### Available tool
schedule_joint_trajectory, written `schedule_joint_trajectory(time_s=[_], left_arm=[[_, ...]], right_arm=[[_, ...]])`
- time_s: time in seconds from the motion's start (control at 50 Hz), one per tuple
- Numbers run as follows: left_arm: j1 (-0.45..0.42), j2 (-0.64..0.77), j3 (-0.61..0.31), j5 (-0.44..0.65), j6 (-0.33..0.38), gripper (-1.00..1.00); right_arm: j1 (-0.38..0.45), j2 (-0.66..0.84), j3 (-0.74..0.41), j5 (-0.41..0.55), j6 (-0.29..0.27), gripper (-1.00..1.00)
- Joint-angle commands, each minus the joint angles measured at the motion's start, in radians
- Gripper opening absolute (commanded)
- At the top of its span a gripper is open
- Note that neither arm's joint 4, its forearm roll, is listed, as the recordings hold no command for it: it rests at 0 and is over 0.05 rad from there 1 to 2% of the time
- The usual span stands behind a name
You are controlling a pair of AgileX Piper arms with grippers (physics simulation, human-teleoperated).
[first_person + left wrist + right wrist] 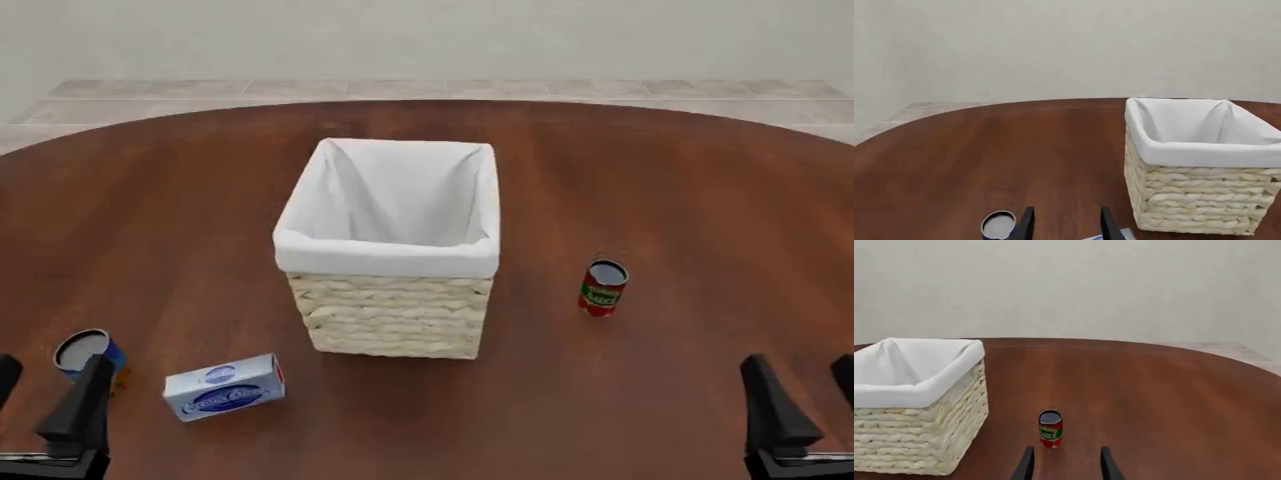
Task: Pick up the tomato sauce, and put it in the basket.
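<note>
Front view: nothing done yet as far as I can judge. Tomato sauce (pixel 603 287) stands upright on the table (pixel 667 180), to the right of the basket (pixel 390 250) and clear of it, not touching. Basket looks empty; I see only white lining inside. My right gripper (pixel 801 400) is at the near edge, well short of the can; the right wrist view has the can (pixel 1050 428) just ahead of the fingers, roughly centred on the gap between them. Jaws are parted wide enough to take the can, holding nothing. My left gripper (pixel 47 400) is parked at the near-left corner, also spread and empty, with the blue-and-orange can (pixel 86 353) just beside it and the blue-and-white box (pixel 224 387) a little to its right. Neither matters for this job. Left to do, by my read: the whole thing. Reach the right arm forward, close on the can, lift above the rim, carry it left over the basket, release. The right arm is the obvious pick, since the can sits on its side. Watch for tipping the can on approach; it is small and narrow.
</note>
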Motion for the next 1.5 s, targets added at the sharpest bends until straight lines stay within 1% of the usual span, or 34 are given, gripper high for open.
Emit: schedule_joint_trajectory(time_s=[0.02,0.28,0.44,0.46,0.48,0.5,0.54,0.56,0.58,0.6,0.64,0.66,0.68,0.7,0.74,0.84,0.88,0.94,0.96,1.02,1.08,1.1,1.18,1.2,1.26,1.4,1.44,1.5], left_arm=[[0.000,0.000,0.000,0.000,0.000,1.00],[0.000,0.000,0.000,0.000,0.000,1.00],[0.000,0.000,0.000,0.000,0.000,1.00],[0.000,0.000,0.000,0.000,0.000,1.00],[0.000,0.000,0.000,0.000,0.000,1.00],[0.000,0.000,0.000,0.000,0.000,1.00],[0.000,0.000,0.000,0.000,0.000,1.00],[0.000,0.000,0.000,0.000,0.000,1.00],[0.000,0.000,0.000,0.000,0.000,1.00],[0.000,0.000,0.000,0.000,0.000,1.00],[0.000,0.000,0.000,0.000,0.000,1.00],[0.000,0.000,0.000,0.000,0.000,1.00],[0.000,0.000,0.000,0.000,0.000,1.00],[0.000,0.000,0.000,0.000,0.000,1.00],[0.000,0.000,0.000,0.000,0.000,1.00],[0.000,0.000,0.000,0.000,0.000,1.00],[0.000,0.000,0.000,0.000,0.000,1.00],[0.000,0.000,0.000,0.000,0.000,1.00],[0.000,0.000,0.000,0.000,0.000,1.00],[0.000,0.000,0.000,0.000,0.000,1.00],[0.000,0.000,0.000,0.000,0.000,1.00],[0.000,0.000,0.000,0.000,0.000,1.00],[0.000,0.000,0.000,0.000,0.000,1.00],[0.000,0.000,0.000,0.000,0.000,1.00],[0.000,0.000,0.000,0.000,0.000,1.00],[0.000,0.000,0.000,0.000,0.000,1.00],[0.000,0.000,0.000,0.000,0.000,1.00],[0.000,0.000,0.000,0.000,0.000,1.00]], right_arm=[[-0.003,0.009,-0.003,-0.004,0.007,1.00],[-0.005,0.035,-0.002,-0.022,0.015,1.00],[0.016,0.123,-0.031,-0.082,0.011,1.00],[0.030,0.143,-0.037,-0.091,0.000,1.00],[0.054,0.187,-0.047,-0.112,0.002,1.00],[0.046,0.191,-0.052,-0.116,-0.002,1.00],[0.050,0.236,-0.070,-0.138,0.017,1.00],[0.056,0.244,-0.075,-0.142,0.005,1.00],[0.056,0.244,-0.075,-0.143,0.005,1.00],[0.071,0.316,-0.093,-0.178,0.003,1.00],[0.084,0.368,-0.106,-0.206,0.002,1.00],[0.089,0.405,-0.117,-0.224,-0.009,1.00],[0.089,0.407,-0.117,-0.226,-0.009,1.00],[0.097,0.466,-0.141,-0.247,-0.005,1.00],[0.099,0.487,-0.149,-0.254,-0.003,1.00],[0.120,0.616,-0.207,-0.290,-0.006,1.00],[0.123,0.648,-0.224,-0.292,0.002,1.00],[0.132,0.676,-0.240,-0.296,-0.006,1.00],[0.142,0.701,-0.249,-0.299,-0.018,1.00],[0.145,0.741,-0.271,-0.303,-0.017,1.00],[0.160,0.777,-0.294,-0.299,-0.018,1.00],[0.169,0.805,-0.306,-0.298,-0.009,1.00],[0.184,0.852,-0.325,-0.301,-0.013,1.00],[0.180,0.863,-0.328,-0.305,-0.021,1.00],[0.176,0.903,-0.345,-0.305,-0.014,1.00],[0.184,0.965,-0.372,-0.294,-0.028,1.00],[0.173,0.986,-0.383,-0.287,-0.038,1.00],[0.165,1.014,-0.406,-0.271,-0.040,1.00]])
